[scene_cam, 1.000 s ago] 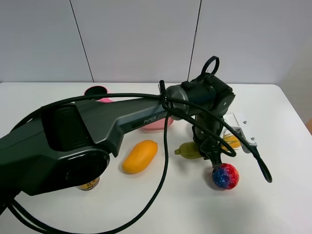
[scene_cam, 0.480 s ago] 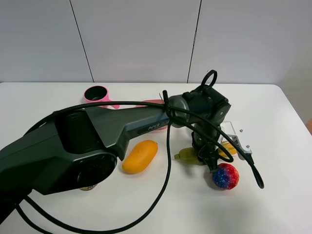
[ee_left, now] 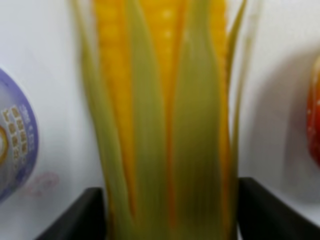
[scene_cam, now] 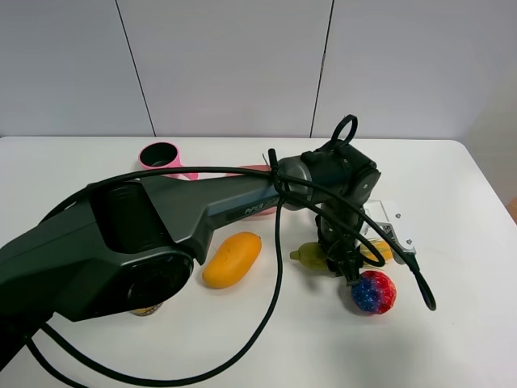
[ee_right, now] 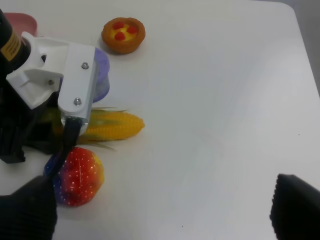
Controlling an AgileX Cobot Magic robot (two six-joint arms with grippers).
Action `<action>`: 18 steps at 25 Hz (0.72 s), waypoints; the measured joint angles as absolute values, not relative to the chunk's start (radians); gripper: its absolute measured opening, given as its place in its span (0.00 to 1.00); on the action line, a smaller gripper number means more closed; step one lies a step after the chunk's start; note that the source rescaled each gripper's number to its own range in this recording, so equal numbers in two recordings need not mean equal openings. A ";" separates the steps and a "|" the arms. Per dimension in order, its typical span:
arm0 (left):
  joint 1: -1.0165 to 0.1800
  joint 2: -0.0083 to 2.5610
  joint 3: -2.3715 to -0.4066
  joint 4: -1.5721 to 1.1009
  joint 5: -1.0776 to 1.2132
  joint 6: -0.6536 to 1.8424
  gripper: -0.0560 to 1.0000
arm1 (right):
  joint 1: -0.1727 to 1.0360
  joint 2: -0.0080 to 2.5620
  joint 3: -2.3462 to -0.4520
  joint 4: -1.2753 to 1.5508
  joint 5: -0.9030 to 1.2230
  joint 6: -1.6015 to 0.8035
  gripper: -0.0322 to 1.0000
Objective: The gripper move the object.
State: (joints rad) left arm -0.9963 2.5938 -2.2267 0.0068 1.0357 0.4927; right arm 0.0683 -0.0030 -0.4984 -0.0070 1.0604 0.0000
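Nearest, the right tool hangs released above the white worktop, its two dark fingers spread wide with nothing between them. Just beyond it a red-and-blue ball sits on the worktop. Right behind the ball the corn cob lies flat. Its yellow kernel end points toward the robot's right and its green husk end toward the mango, which rests apart on the left. The left tool reaches across the middle and down onto the husk. In the left wrist view a black finger stands against each side of the husk, so this tool is clenched on the cob. The ball lies just beside the tool's tip; whether they touch I cannot tell. Behind the cob stands a purple tub, partly hidden by the arm's white camera mount. Beyond that sits a small tart with red berries, and at the far left a pink cup.
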 joint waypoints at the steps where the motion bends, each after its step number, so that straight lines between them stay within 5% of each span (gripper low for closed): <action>1: -0.996 2.594 -2.227 0.007 1.036 0.493 0.58 | 0.068 -0.003 -0.498 -0.007 1.060 0.000 1.00; 6: -0.996 2.586 -2.227 0.008 1.048 0.462 0.86 | 0.068 -0.003 -0.498 -0.007 1.060 0.000 1.00; 18: -0.996 2.242 -2.227 0.191 1.204 0.353 0.89 | 0.068 -0.003 -0.498 -0.007 1.060 0.000 1.00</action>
State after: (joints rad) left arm -0.9963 2.2422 -2.2267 0.1913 1.2041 0.3530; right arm 0.0683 -0.0030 -0.4984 -0.0070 1.0604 0.0000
